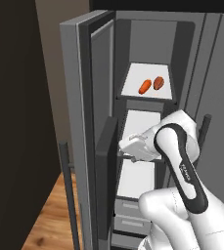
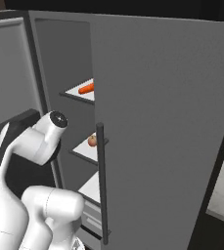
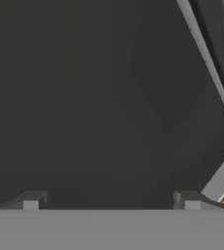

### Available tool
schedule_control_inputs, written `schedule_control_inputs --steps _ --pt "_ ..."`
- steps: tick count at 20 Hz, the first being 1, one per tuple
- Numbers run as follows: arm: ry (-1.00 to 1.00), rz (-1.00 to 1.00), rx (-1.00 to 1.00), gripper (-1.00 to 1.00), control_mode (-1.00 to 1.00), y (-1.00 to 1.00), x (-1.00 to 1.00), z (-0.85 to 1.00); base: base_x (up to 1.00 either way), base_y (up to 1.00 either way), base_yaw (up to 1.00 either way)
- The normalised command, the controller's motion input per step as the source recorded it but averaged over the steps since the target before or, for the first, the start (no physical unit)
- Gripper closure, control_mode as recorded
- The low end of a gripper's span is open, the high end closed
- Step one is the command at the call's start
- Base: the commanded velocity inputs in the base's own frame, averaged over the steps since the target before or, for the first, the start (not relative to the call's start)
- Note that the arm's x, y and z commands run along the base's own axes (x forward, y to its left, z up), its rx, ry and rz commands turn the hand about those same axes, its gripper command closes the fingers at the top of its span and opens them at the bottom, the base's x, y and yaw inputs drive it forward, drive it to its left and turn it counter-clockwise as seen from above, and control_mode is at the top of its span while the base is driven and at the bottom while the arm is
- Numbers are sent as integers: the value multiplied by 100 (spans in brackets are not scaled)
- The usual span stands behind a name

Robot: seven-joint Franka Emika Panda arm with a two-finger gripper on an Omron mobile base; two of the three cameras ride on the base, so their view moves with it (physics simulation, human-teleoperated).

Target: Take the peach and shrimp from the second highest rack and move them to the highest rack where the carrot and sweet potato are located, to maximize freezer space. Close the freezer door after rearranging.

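Note:
The freezer door (image 1: 76, 122) stands open at the left. On the highest rack (image 1: 133, 90) lie the orange carrot (image 1: 144, 86) and the reddish sweet potato (image 1: 158, 83); the carrot (image 2: 86, 89) also shows from the right. The peach (image 2: 92, 140) sits on the second highest rack (image 2: 84, 152), near its front edge. The shrimp is hidden. My gripper (image 3: 111, 201) is open with nothing between its fingertips (image 3: 33, 200), and it faces a dark grey surface close ahead. In the left base view my hand (image 1: 133, 146) hangs level with the second rack, turned toward the door's inner side.
A dark bin (image 1: 106, 161) juts from the inside of the open door, right beside my hand. The neighbouring closed door (image 2: 167, 136) with its long handle (image 2: 101, 180) blocks the right side. Drawers (image 1: 130, 215) sit below the racks. Wooden floor (image 1: 50, 219) lies at the lower left.

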Motion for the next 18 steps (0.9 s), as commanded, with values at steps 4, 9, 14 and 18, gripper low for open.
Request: schedule_control_inputs --steps 4,9,14,18 --pt "11 11 6 -100 -100 70 21 -28 0 0 0" --pt "3 5 3 -100 -100 73 25 -31 0 0 0" --pt "0 1 0 -100 -100 58 13 -28 0 0 0" --pt "-11 -9 -10 -100 -100 -34 -4 -1 0 0 0"
